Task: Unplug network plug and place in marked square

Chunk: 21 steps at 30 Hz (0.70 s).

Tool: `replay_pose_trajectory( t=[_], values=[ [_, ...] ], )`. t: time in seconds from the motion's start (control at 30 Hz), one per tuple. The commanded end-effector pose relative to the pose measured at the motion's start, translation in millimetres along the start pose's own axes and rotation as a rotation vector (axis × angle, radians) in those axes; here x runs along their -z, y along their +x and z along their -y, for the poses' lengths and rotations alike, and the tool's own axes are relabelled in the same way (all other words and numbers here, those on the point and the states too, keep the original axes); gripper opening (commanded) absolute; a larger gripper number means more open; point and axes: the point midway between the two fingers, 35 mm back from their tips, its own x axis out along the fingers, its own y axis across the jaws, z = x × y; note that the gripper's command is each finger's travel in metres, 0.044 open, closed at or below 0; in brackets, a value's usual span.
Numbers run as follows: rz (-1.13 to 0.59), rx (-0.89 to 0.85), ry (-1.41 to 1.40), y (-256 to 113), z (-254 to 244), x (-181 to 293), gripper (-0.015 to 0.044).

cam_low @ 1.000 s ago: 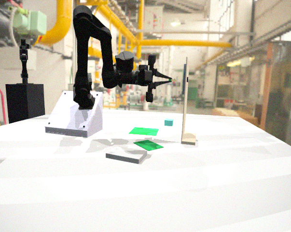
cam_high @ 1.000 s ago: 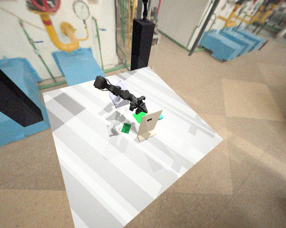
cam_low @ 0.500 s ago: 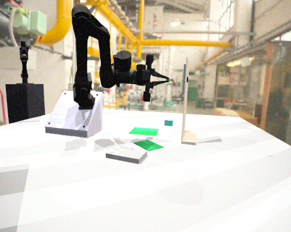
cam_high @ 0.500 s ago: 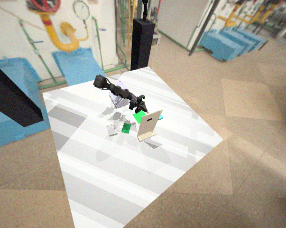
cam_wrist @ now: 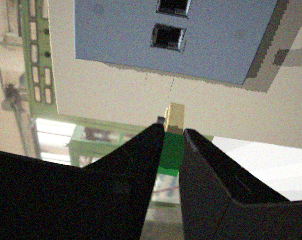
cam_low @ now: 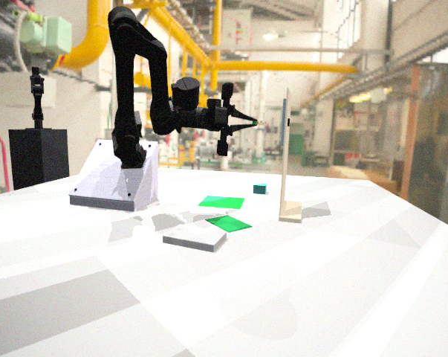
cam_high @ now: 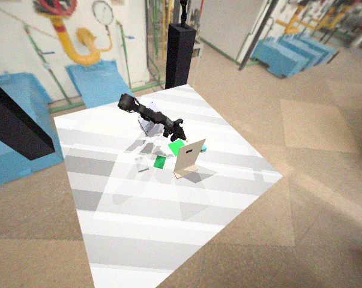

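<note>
My gripper (cam_high: 186, 140) (cam_low: 255, 122) (cam_wrist: 171, 136) is shut on the plug (cam_wrist: 172, 151), which has a green body and a pale yellow front end. The plug is out of the socket and held high above the table, its front end toward the upright beige panel (cam_high: 188, 159) (cam_low: 284, 165) (cam_wrist: 116, 92) with a gap between. The panel's blue face plate (cam_low: 284, 115) (cam_wrist: 126, 37) shows two dark sockets, the lower one (cam_wrist: 168, 37) empty. Two green patches lie on the table, one bright (cam_high: 176, 147) (cam_low: 221, 202) and one darker (cam_high: 159, 162) (cam_low: 229, 223); which is the marked square I cannot tell.
A flat grey-white block (cam_high: 141, 164) (cam_low: 195, 239) lies beside the darker patch. A small teal block (cam_high: 203, 148) (cam_low: 259, 189) lies near the panel. The panel's beige foot (cam_high: 187, 171) (cam_low: 292, 211) rests on the table. The arm's sloped pale stand (cam_low: 105, 172) is under the arm's base.
</note>
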Motion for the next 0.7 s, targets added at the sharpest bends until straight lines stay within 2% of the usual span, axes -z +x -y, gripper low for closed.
replay_pose_trajectory(
  t=[0.0, 0.67],
  values=[
    [0.002, -0.002, 0.0, 0.0, -1.5, -0.2, 0.0],
    [0.036, -0.04, 0.003, -19.0, -44.6, -0.7, 0.0]
  ],
)
